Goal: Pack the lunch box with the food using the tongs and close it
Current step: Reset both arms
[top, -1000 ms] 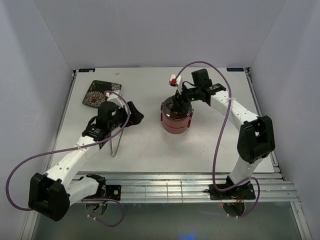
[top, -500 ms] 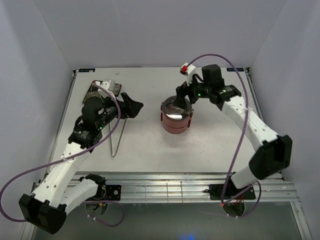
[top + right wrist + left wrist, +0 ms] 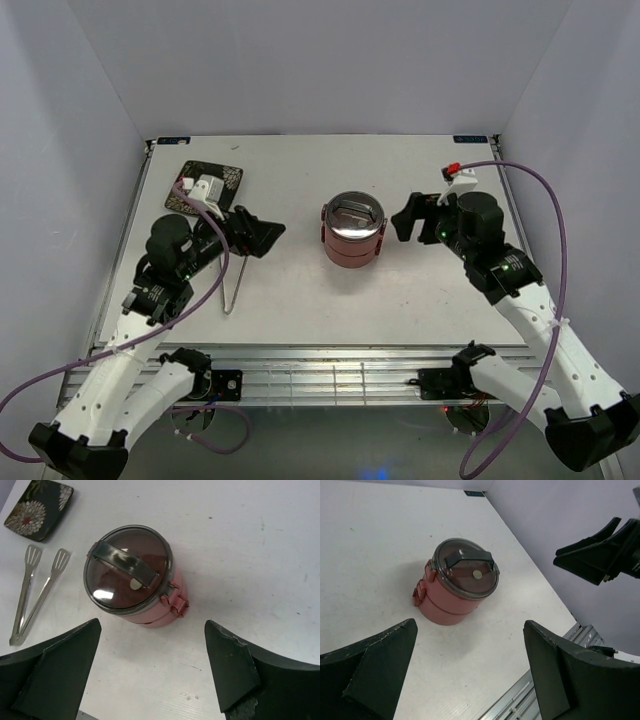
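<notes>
My left end effector [image 3: 268, 236] and right end effector [image 3: 405, 218] are spread wide, holding nothing. Lunch box [image 3: 353, 230] stacked, lidded, mid-worktop [image 3: 300, 170] between them. Tongs [image 3: 233, 292] flat beside left arm.

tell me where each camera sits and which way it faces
top external: above and behind the bases, facing down on the table; both arms whole, left gripper and right gripper open
left wrist: on the left arm, facing across the table at the lunch box; own fingers below, right gripper upper right
right wrist: on the right arm, facing down-left over the lunch box to the tongs and plate; own fingers below
shared: both wrist views hold the lidded lunch box
</notes>
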You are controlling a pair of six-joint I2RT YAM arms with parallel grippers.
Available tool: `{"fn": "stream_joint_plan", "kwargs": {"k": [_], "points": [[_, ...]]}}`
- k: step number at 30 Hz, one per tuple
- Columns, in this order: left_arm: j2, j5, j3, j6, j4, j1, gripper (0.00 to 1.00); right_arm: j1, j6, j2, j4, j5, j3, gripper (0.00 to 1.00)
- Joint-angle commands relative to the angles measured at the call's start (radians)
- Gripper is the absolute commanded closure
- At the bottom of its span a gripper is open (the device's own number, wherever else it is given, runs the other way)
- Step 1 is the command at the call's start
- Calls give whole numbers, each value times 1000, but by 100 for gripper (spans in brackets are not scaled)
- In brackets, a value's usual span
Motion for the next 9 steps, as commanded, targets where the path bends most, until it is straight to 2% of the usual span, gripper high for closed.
{"fn": "stream_joint_plan", "kwargs": {"k": [1, 9], "points": [[-10, 48, -26, 0, 0, 1, 2, -2, 60, -52, -24, 133, -17, 10], [-3, 35, -46, -2, 5, 3, 2, -2, 46, -98, -26, 147, -40, 10]]}}
